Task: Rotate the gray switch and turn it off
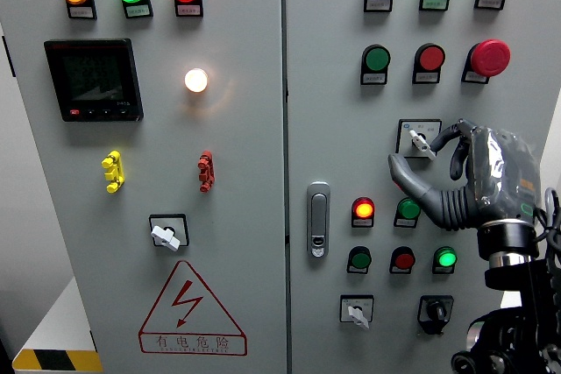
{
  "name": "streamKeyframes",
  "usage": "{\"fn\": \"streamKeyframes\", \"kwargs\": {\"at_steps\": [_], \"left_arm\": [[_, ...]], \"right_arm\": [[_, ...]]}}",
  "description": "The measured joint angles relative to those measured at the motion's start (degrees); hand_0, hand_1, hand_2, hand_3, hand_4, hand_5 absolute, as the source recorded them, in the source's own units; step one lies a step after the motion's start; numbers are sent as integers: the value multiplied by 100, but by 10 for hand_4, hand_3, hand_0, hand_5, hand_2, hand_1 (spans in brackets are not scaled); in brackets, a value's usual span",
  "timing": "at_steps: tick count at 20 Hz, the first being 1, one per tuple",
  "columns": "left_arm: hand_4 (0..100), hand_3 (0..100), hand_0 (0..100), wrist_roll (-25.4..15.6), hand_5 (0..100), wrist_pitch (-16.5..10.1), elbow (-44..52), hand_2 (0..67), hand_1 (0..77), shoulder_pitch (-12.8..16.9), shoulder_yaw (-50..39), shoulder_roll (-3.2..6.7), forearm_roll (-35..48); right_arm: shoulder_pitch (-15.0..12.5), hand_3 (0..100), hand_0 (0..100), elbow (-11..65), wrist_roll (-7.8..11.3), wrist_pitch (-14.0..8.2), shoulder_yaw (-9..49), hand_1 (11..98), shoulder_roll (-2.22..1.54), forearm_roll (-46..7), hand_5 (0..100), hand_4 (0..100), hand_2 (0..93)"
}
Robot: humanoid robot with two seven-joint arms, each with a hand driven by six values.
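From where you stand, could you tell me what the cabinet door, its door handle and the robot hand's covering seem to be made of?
Pale grey cabinet door: probably painted sheet metal, matte and flat. Oblong silver door handle: looks like chromed metal, with bright reflections. Right robot hand: black ribbed fingers, seemingly rubber or plastic, with a glossy, wrinkled clear film over only the back of the hand.

Right hand (pixel 456 168) fingertips touch the gray switch (pixel 419 140) on the cabinet door (pixel 333 111)

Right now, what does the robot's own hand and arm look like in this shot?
Only the right hand shows: dark grey segmented fingers with ribbed, rubbery joints, and a back covered by a glossy clear plastic sheet over grey casing. Below it sit a shiny metal wrist ring, black arm hardware and thin dark cables at the right edge.
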Motion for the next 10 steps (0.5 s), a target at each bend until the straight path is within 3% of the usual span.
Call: {"fn": "streamKeyframes", "kwargs": {"at_steps": [10], "left_arm": [[130, 213, 0, 0, 128, -3, 0, 105, 0, -3, 0, 3, 3]], "right_arm": [[-4, 1000, 0, -25, 14, 6, 17, 373, -14, -140, 984, 1000, 633]]}}
